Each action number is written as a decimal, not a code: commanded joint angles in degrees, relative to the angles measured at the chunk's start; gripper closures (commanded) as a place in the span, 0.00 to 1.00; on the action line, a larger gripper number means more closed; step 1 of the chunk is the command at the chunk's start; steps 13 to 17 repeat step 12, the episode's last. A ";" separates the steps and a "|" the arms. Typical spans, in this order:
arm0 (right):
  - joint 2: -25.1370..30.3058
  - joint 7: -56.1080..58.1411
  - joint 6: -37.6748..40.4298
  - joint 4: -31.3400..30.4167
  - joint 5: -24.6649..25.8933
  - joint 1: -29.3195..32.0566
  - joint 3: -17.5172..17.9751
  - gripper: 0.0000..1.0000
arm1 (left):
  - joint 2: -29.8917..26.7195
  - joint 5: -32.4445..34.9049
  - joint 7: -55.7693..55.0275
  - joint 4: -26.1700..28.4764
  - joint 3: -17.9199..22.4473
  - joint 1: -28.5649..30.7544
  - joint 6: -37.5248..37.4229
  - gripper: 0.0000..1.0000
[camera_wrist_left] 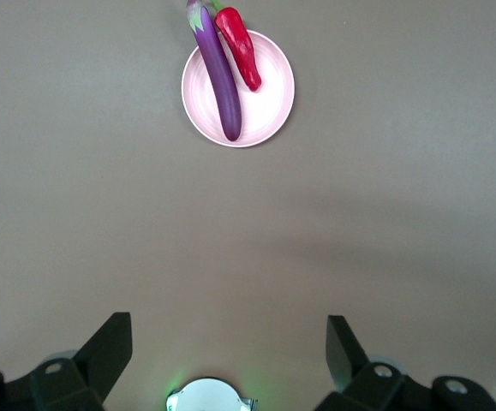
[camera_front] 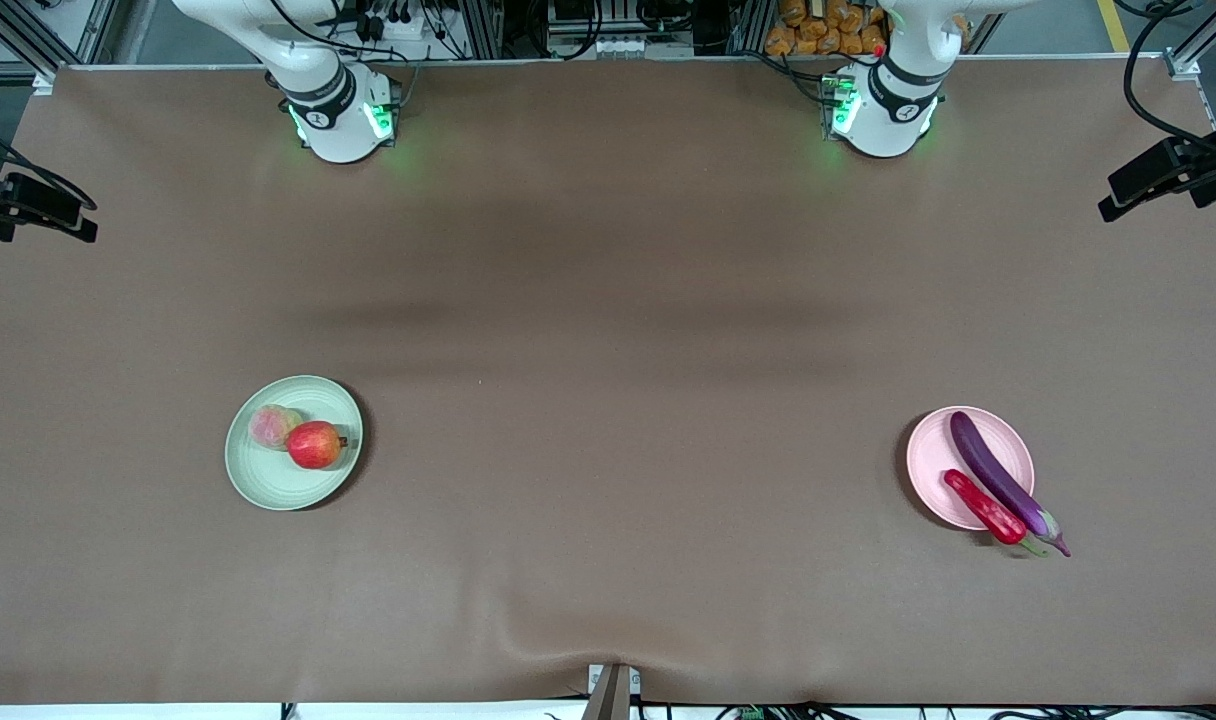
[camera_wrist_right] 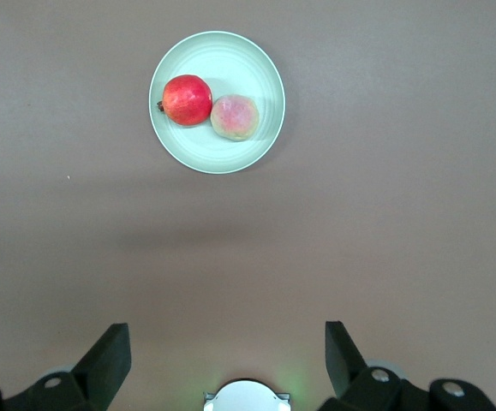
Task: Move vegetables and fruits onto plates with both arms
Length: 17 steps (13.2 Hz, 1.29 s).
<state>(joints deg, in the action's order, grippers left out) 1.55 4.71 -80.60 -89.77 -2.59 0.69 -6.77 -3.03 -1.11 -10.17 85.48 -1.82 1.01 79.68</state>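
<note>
I see both my left gripper (camera_wrist_left: 229, 342) and right gripper (camera_wrist_right: 228, 342) raised, wide open, empty; the eggplant (camera_front: 998, 472) overhanging the pink plate (camera_front: 933, 455) might roll off.

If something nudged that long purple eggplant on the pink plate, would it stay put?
Probably not firmly. The long glossy purple eggplant overhangs the round pale pink plate's rim, so it may pivot or slide off. Its shiny skin looks slippery. It likely stays stiff rather than bending.

Pomegranate (camera_front: 315, 445) and peach (camera_front: 272, 426) on green plate (camera_front: 268, 485); eggplant (camera_front: 996, 477), chili (camera_front: 983, 506) on pink plate (camera_front: 933, 460).
</note>
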 commanded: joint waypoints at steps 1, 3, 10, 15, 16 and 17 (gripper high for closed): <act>1.44 -1.02 -0.35 -1.28 1.09 -0.60 -0.09 0.00 | -2.15 -0.91 0.16 0.91 -0.81 0.22 -1.19 0.00; 1.35 -0.93 -0.44 -1.19 1.18 -0.60 -0.09 0.00 | -2.68 -0.91 0.50 1.00 -1.17 0.40 -1.45 0.00; 1.44 -0.49 -0.18 -0.58 1.27 -0.60 0.09 0.00 | -3.04 -0.39 0.86 0.21 -2.40 0.49 -0.23 0.00; 1.44 -0.49 -0.09 -0.49 1.27 -0.69 0.17 0.00 | -2.16 -0.30 0.95 -0.14 -2.31 0.57 -0.23 0.00; 1.44 -0.49 -0.09 -0.49 1.27 -0.69 0.17 0.00 | -2.16 -0.30 0.95 -0.14 -2.31 0.57 -0.23 0.00; 1.44 -0.49 -0.09 -0.49 1.27 -0.69 0.17 0.00 | -2.16 -0.30 0.95 -0.14 -2.31 0.57 -0.23 0.00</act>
